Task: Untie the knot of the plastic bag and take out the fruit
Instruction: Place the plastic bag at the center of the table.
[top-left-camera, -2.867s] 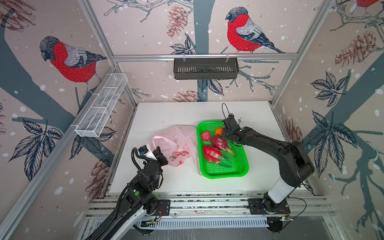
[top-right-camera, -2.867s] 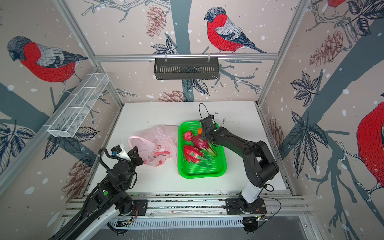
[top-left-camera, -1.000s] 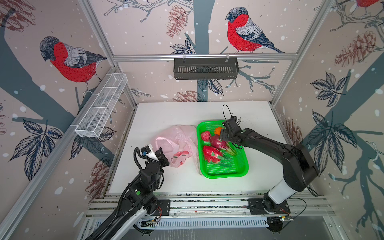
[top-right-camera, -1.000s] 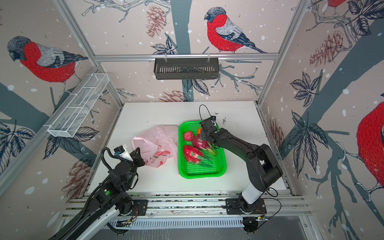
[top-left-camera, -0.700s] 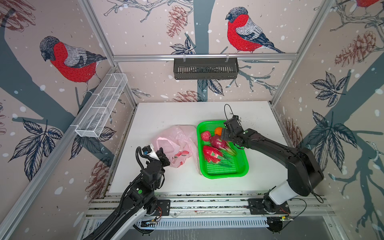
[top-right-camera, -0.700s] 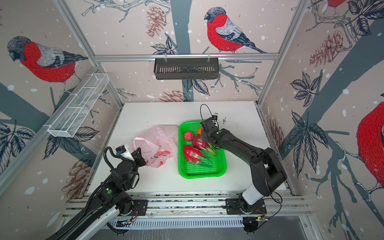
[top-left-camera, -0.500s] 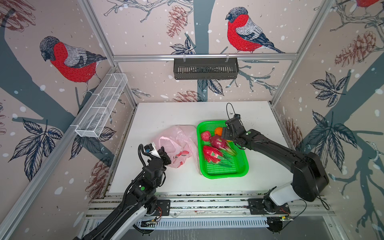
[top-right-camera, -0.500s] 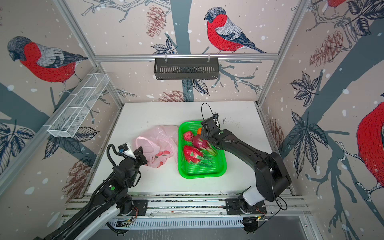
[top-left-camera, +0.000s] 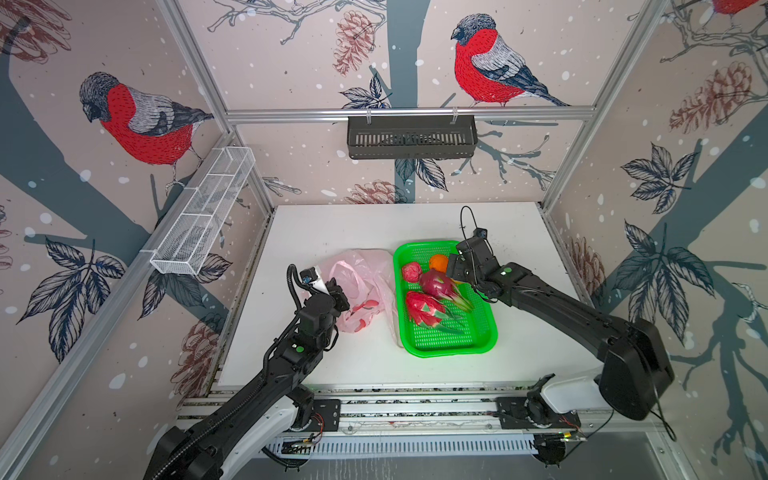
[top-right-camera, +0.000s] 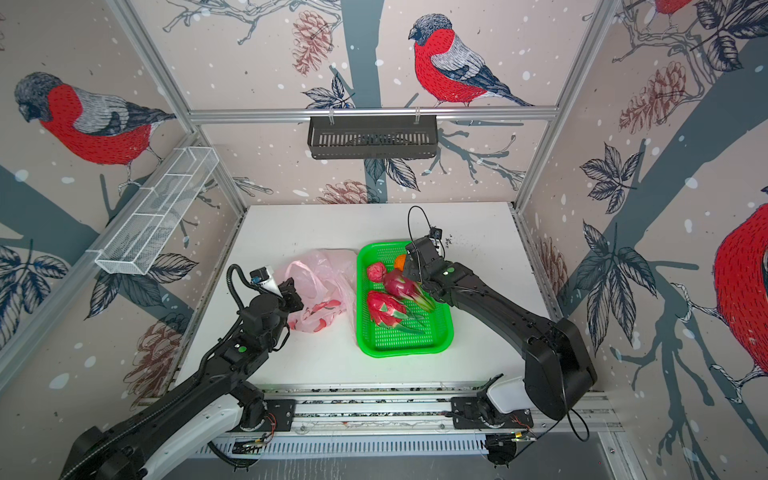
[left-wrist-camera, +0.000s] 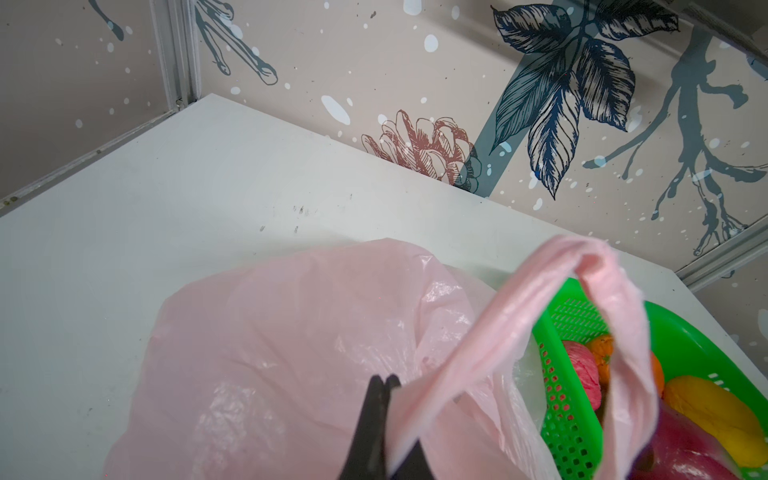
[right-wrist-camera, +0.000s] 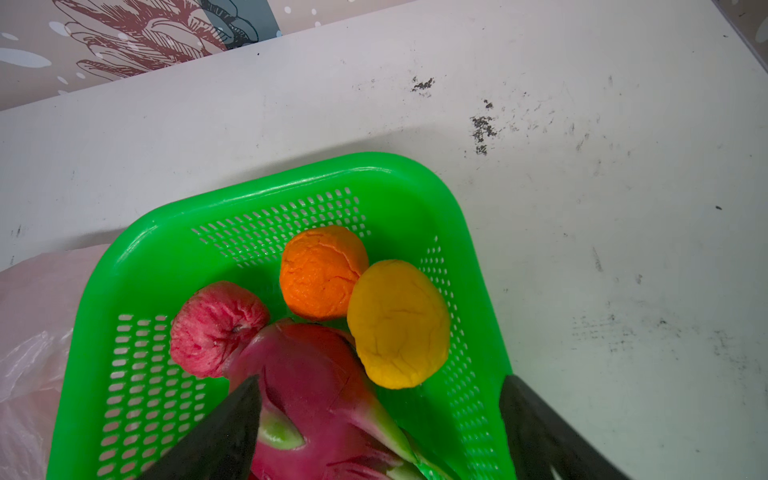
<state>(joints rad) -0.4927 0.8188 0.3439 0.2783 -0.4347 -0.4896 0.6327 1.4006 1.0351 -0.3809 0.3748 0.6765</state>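
**Work cell, top views and both wrist views.** The plastic bag (top-left-camera: 365, 286), a thin pale pink film with red fruit prints, is lying slumped on the white desk (top-left-camera: 353, 224). It is touching the long side of the bright green perforated basket (top-left-camera: 451, 353) that faces the left arm.

The left gripper (top-left-camera: 338, 291) is hovering at the bag's near edge. In the left wrist view its fingers (left-wrist-camera: 374, 415) are pressing flat together. One handle loop (left-wrist-camera: 582, 266) is rising from right beside them and arching free in the air, so the film appears to be pinched there.

All the fruit in view is sitting inside the basket.
- Two magenta dragon fruits with green-tipped scales are lying side by side, one (top-left-camera: 436, 284) near the middle and one (top-left-camera: 422, 309) closer to the robot.
- The bumpy pinkish-red ball (top-left-camera: 410, 272) and the orange ball (top-left-camera: 438, 262) are resting at the far end.
- The yellow-orange ball (right-wrist-camera: 399, 324) is touching the orange ball and is mostly hidden in the top views behind the right arm.

The right gripper (top-left-camera: 453, 266) is hanging over the basket's far end with its jaws standing wide apart, grasping nothing. In the right wrist view one finger (right-wrist-camera: 224, 428) is overlapping the farther dragon fruit, and contact cannot be told. The other finger (right-wrist-camera: 540, 428) is overlapping the basket's outer rim.
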